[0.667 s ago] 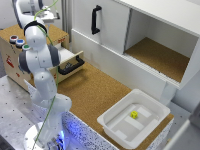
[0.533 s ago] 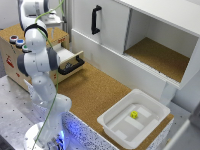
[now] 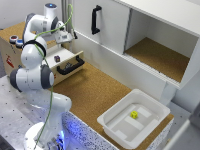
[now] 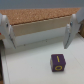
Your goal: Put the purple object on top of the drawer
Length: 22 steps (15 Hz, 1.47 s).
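Hovering over the pulled-out tray of the drawer (image 3: 30, 50), the hand (image 4: 42, 30) has its fingers (image 4: 70, 31) spread wide and isn't holding anything. The purple object (image 4: 58, 61) sits on the tray's white floor, apart from both fingers, while the drawer sits at the far-left end of the cork surface (image 3: 95, 92).

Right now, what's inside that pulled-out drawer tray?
A single purple object lies on the white floor of the drawer tray, with the open gripper above it. In the exterior view the arm hides part of the tray, so that part cannot be checked.
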Motion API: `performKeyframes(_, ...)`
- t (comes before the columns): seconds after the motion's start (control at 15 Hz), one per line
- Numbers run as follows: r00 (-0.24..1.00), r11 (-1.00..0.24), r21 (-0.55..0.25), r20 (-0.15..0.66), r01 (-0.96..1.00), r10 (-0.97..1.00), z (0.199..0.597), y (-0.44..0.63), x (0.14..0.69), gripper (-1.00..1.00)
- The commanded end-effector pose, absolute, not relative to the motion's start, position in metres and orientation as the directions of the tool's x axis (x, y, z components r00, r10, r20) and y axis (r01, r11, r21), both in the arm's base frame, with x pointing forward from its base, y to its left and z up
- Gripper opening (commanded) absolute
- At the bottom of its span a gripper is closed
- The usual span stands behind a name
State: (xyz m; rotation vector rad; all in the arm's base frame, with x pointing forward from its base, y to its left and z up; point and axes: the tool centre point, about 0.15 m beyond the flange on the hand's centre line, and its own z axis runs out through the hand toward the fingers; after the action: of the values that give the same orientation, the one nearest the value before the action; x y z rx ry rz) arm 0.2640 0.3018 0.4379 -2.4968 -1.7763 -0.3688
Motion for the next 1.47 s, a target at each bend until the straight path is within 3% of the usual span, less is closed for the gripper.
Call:
performKeyframes(0.0,0.298,-0.307,0.076,0.103,0.949,0.949,0.382,0.343,0.300,1.00)
performKeyframes(0.4,0.288,-0.288,0.079,0.015,0.954,0.957,0.343,0.345,0.336,1.00)
performKeyframes(0.93,0.344,-0.342,0.098,0.005,0.934,0.939,0.321,0.334,0.354,1.00)
performKeyframes(1.0,0.347,-0.345,0.090,-0.004,0.934,0.938,0.318,0.334,0.356,-1.00)
performKeyframes(1.4,0.361,-0.359,0.083,-0.004,0.930,0.933,0.319,0.333,0.363,-1.00)
